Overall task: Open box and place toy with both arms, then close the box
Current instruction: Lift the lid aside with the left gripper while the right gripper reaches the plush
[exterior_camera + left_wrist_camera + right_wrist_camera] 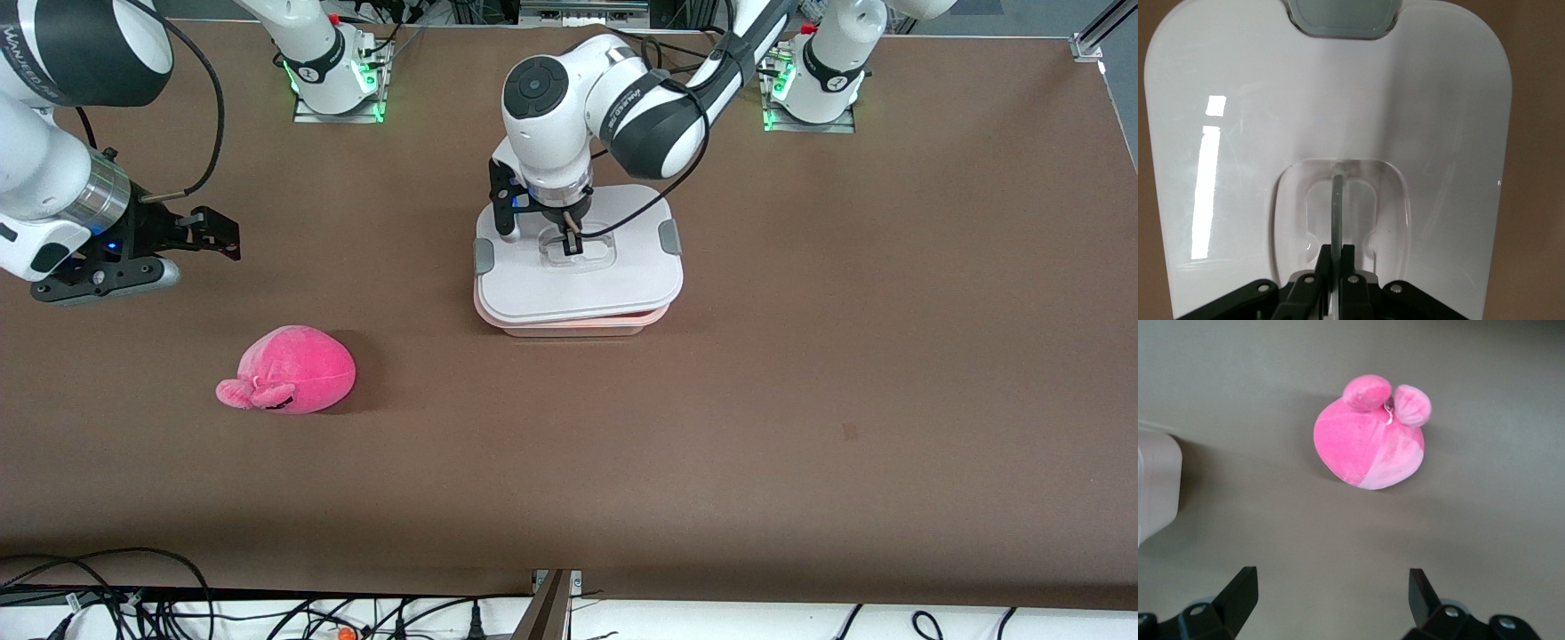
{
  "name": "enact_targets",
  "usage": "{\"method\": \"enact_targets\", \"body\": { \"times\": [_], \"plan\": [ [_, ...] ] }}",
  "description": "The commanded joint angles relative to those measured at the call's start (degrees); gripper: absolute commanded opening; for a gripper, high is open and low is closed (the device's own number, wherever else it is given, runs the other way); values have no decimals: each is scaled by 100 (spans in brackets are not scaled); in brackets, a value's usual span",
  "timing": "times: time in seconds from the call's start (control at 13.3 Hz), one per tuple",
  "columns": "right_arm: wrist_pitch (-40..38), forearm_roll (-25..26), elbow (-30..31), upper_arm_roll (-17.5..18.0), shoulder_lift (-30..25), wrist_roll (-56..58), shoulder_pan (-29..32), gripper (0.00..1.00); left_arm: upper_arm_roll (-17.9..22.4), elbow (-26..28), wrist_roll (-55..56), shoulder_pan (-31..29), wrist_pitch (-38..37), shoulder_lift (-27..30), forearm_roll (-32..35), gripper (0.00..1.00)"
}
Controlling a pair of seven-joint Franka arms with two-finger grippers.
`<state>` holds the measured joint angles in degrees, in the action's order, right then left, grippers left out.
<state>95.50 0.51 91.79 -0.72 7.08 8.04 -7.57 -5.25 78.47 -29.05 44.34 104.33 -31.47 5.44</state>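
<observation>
Box (578,276) sat near the middle of the brown table (845,356), in front of the two arm bases. Its white lid (622,280) was coming up a bit crooked off the pale pink base (573,325), so a thin pink edge peeked out on the side nearer the front camera. A grey clip (669,236) showed at each end of the lid. The left gripper (572,242) reached down into the clear dip in the lid, and its fingers (1346,261) were pinched tight on the thin clear handle (1337,210) there. The pink toy (292,370) lay on the table, well apart from the box, toward the right arm's end and nearer the front camera. The right gripper (212,233) hung over bare table with its fingers (1241,590) spread wide, holding nothing.
</observation>
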Motion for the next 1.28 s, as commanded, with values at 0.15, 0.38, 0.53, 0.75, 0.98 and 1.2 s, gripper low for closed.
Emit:
{"method": "enact_targets", "body": {
  "times": [0.15,0.38,0.53,0.75,0.98,1.2],
  "plan": [
    [-50,38,-82,-43,511,242,-26,100,24,-42,-197,-924,-1263,790,-350,0],
    [712,-50,-3,-43,1223,233,177,100,42,-51,-633,-1978,-1757,1020,-280,0],
    [1144,-60,15,-43,1514,207,160,100,50,-51,-1854,-2856,-1732,1011,-367,0],
    [1741,-68,58,-43,1945,207,177,100,41,-60,-2962,-3790,-1731,1011,-324,0],
    [2270,-77,173,-43,2191,181,238,99,68,-60,-3947,-4494,-1731,1002,-298,0],
    [2507,-288,173,-43,2394,198,300,88,77,-51,-4775,-5056,-1723,967,-219,0]
  ]
}}
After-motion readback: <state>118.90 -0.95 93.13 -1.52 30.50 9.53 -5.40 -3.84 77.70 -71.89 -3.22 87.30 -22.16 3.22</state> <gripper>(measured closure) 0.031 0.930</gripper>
